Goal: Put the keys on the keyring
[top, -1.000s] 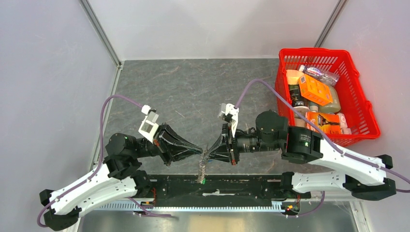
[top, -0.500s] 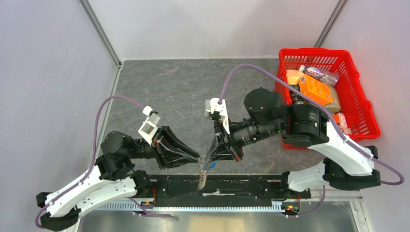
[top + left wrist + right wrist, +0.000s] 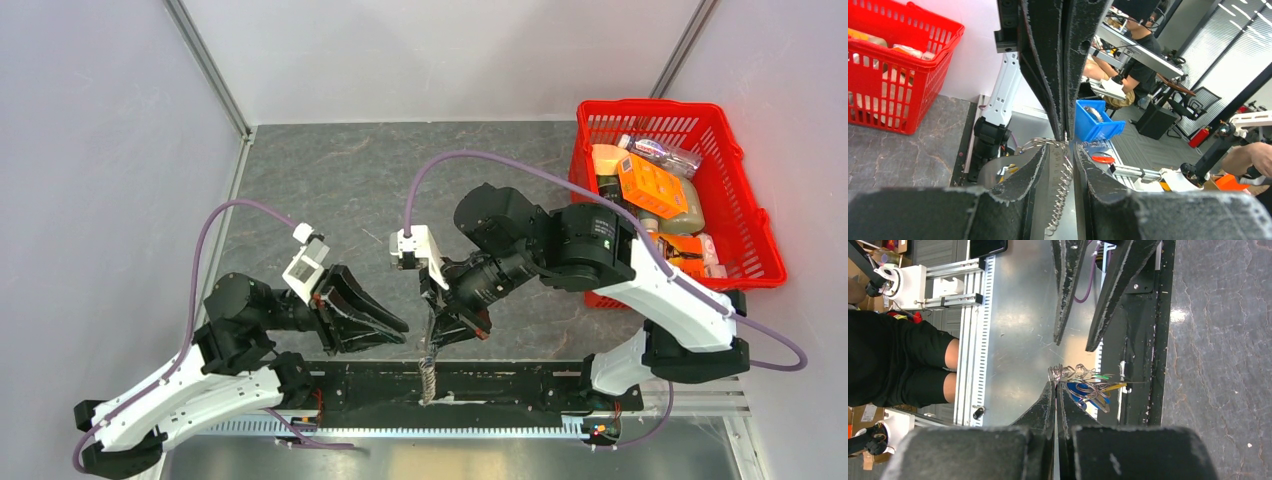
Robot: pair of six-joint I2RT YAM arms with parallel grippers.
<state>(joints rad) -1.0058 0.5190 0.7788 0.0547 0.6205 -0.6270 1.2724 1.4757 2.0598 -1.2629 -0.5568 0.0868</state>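
Observation:
My right gripper point(image 3: 433, 333) hangs near the table's front edge, shut on the top of the keyring point(image 3: 1055, 372). The keyring's twisted chain point(image 3: 428, 376) dangles straight down from it over the black base rail. In the right wrist view the keys hang bunched beside the fingertips: a blue cap point(image 3: 1082, 392), a yellow one point(image 3: 1113, 386) and the green tag point(image 3: 1103, 376). My left gripper point(image 3: 397, 327) sits just left of the keyring, open and holding nothing. In the left wrist view the chain point(image 3: 1061, 192) shows in the gap between its fingers point(image 3: 1023, 175), touching neither.
A red basket point(image 3: 601, 117) full of packets and bottles stands at the table's right side, behind the right arm. The black base rail point(image 3: 510, 388) and a metal channel run along the near edge below both grippers. White walls enclose the grey table point(image 3: 330, 180).
My left gripper has opened, let go of the keyring and drawn back a little to the left. The right gripper has turned, still holding the keyring with its chain hanging down.

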